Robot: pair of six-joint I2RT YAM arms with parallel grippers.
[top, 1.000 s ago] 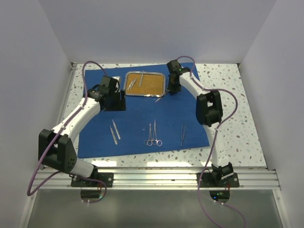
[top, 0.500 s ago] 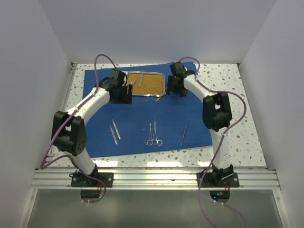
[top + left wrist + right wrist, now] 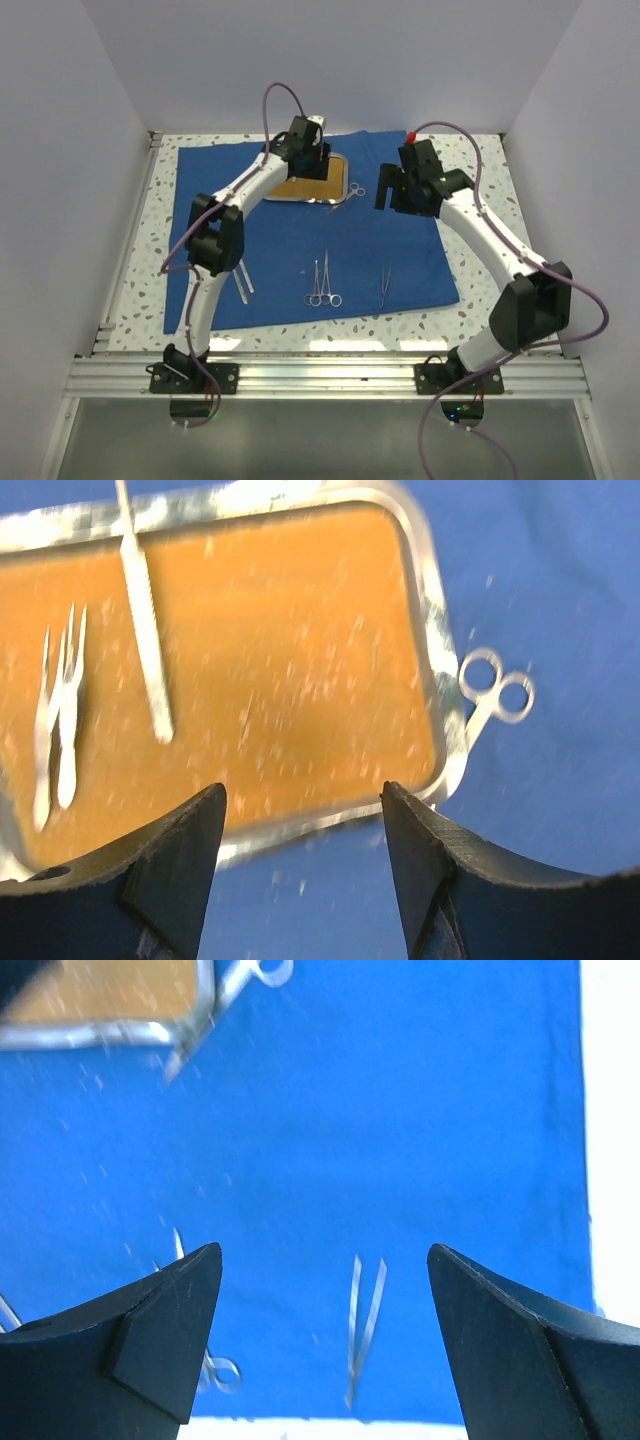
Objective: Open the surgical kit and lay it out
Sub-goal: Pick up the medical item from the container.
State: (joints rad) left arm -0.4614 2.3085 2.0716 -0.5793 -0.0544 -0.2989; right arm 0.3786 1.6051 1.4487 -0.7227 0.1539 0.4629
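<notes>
Setting: white walls close in a speckled worktop, and the blue cloth lies spread flat over most of it.
Left end effector: your fingers stand spread with nothing between them. They hang over the steel tray, and one long rim of the tray shows in the gap between the tips.
Inside the tray: beyond your left fingers, on the orange-brown floor, the tray tweezers lie at the left. A straight slim tool lies just beside them, not touching.
Beside the tray: a ring-handled instrument rests on the cloth. Its rings sit just off the tray's right rim and its shaft runs in at the tray's corner. You cannot tell whether it passes under the rim.
Right end effector: your fingers are wide apart and empty, above bare cloth, to the right of the tray and apart from it.
Near your right fingers: the slim tweezers lie on the cloth in line with the gap between your tips.
Farther left: the ring-handled clamps lie side by side.
Farthest left: two scalpels are partly hidden by your left arm.
</notes>
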